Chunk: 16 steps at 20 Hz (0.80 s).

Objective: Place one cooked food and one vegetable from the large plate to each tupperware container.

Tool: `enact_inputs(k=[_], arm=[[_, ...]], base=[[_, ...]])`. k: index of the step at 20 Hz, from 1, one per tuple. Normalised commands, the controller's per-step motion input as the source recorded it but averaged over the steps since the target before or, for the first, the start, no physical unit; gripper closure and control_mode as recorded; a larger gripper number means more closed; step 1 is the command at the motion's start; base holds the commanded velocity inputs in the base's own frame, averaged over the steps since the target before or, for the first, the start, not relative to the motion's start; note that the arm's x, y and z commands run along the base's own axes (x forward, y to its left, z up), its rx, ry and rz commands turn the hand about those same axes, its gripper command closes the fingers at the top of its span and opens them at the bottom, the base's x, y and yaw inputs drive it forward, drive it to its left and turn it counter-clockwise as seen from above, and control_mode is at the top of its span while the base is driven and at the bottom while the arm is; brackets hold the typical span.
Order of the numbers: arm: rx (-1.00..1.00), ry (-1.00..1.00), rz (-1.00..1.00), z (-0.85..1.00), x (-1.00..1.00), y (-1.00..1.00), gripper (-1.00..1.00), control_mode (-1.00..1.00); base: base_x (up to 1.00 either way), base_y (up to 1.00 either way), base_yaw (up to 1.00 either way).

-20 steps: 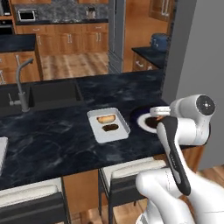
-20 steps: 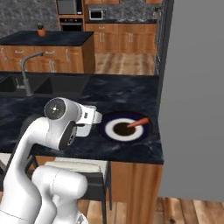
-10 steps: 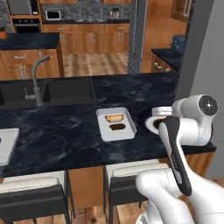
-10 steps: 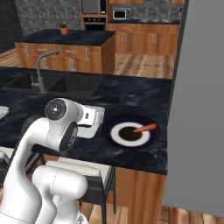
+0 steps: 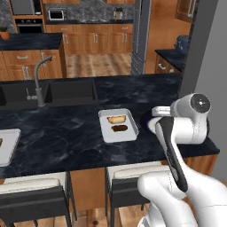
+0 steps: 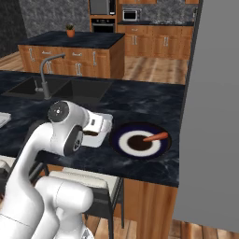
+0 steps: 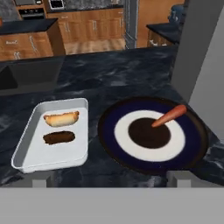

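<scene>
The large plate [image 7: 108,133], dark with a white ring, holds an orange carrot [image 7: 169,115]. Left of it, one tupperware container [image 7: 30,151] carries a hot dog bun [image 7: 61,118] and a dark sausage [image 7: 59,137]. My gripper [image 7: 111,179] hovers above the counter's front edge, between container and plate, open with nothing between its fingertips [image 7: 43,178]. From the right base view the plate [image 6: 119,136] and carrot [image 6: 155,137] lie just right of the hand. The second tupperware container [image 5: 8,148] sits at the far left of the counter.
A sunken sink [image 5: 66,91] with a faucet [image 5: 40,80] lies at the back left of the dark counter. A grey wall [image 6: 214,116] stands close to the plate's right. Two stools [image 5: 133,170] stand below the counter's front edge.
The whole picture has shifted in both base views, so the base has driven. The second container has come into the left edge. Food and plate look unchanged; the arm has shifted slightly.
</scene>
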Motion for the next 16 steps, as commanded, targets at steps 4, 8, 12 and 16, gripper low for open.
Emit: enact_inputs(k=[4,8,12,16], arm=[[0.0,0.26,-0.65,-0.22,0.47,-0.8,-1.0,-1.0],[0.07,0.24,-0.5,-0.03,0.54,-0.88,-1.0,-1.0],[0.31,0.27,0.05,-0.19,0.53,-0.65,-1.0,-1.0],[0.2,0.13,0.07,-0.42,0.53,-0.45,-1.0,-1.0]], base=[[0.0,0.0,0.0],[0.0,0.0,0.0],[0.0,0.0,0.0],[0.0,0.0,0.0]])
